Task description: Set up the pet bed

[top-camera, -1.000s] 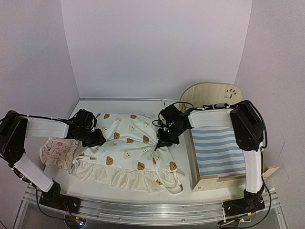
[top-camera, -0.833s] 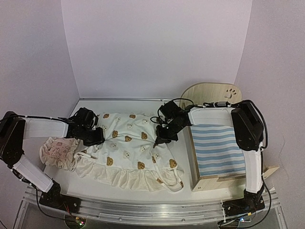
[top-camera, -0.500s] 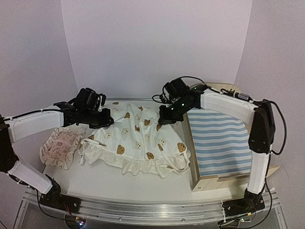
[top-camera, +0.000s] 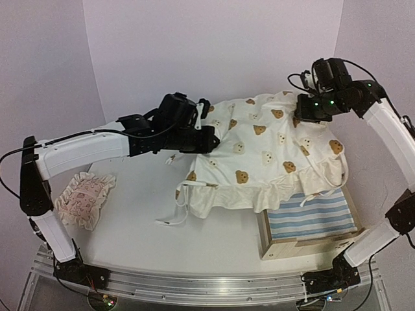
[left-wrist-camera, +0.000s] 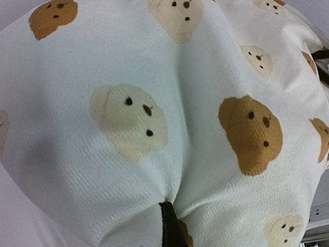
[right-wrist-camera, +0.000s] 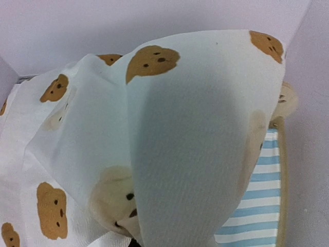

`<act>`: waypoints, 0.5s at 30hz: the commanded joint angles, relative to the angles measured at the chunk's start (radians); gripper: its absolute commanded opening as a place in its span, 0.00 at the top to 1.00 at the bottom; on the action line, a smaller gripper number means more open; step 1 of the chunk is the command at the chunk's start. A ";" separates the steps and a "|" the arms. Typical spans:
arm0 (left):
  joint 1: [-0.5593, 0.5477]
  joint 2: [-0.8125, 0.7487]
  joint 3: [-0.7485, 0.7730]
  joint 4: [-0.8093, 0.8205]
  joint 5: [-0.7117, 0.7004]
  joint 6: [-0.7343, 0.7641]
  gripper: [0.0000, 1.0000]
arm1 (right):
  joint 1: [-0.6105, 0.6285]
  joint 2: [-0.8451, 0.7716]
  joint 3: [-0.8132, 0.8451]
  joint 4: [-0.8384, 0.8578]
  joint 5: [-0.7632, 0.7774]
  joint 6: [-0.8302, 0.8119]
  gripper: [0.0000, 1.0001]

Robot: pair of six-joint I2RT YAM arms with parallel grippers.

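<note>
The pet bed [top-camera: 305, 247], a light plywood frame with a blue-and-white striped mattress [top-camera: 311, 217], stands at the right. Only its foot end shows. The cream bear-print quilt [top-camera: 259, 155] hangs in the air, stretched between both grippers and drooping over the bed's head end. My left gripper [top-camera: 211, 137] is shut on the quilt's left edge. My right gripper [top-camera: 305, 109] is shut on its far right corner. In the left wrist view the quilt [left-wrist-camera: 154, 118] fills the picture above one dark fingertip [left-wrist-camera: 169, 226]. The right wrist view shows the quilt [right-wrist-camera: 180, 154] draped over striped mattress [right-wrist-camera: 257, 216].
A small pinkish ruffled pillow [top-camera: 84, 197] lies at the table's left. The quilt's white ties [top-camera: 172, 217] dangle down to the table in the middle. Lilac walls close in the back and both sides.
Both arms have lifted the quilt off the table and carried it up and to the right, over the bed. The left gripper has shut on its edge.
</note>
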State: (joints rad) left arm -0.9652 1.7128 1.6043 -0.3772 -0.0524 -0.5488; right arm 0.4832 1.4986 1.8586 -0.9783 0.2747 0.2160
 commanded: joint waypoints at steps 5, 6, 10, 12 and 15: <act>-0.117 0.289 0.284 0.077 0.069 -0.003 1.00 | -0.147 -0.144 -0.175 -0.045 0.287 -0.132 1.00; -0.127 0.326 0.316 0.078 0.082 -0.003 1.00 | -0.169 -0.150 -0.201 -0.045 0.302 -0.139 1.00; -0.161 0.460 0.427 0.091 0.111 -0.002 1.00 | -0.275 -0.145 -0.284 -0.038 0.317 -0.154 1.00; -0.174 0.522 0.473 0.101 0.125 -0.006 1.00 | -0.326 -0.131 -0.301 -0.024 0.315 -0.168 1.00; -0.190 0.581 0.540 0.101 0.119 -0.012 1.00 | -0.380 -0.099 -0.302 0.013 0.310 -0.200 1.00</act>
State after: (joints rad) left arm -1.1297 2.2462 2.0266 -0.3225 0.0325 -0.5557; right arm 0.1642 1.3763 1.5484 -1.0545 0.5260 0.0651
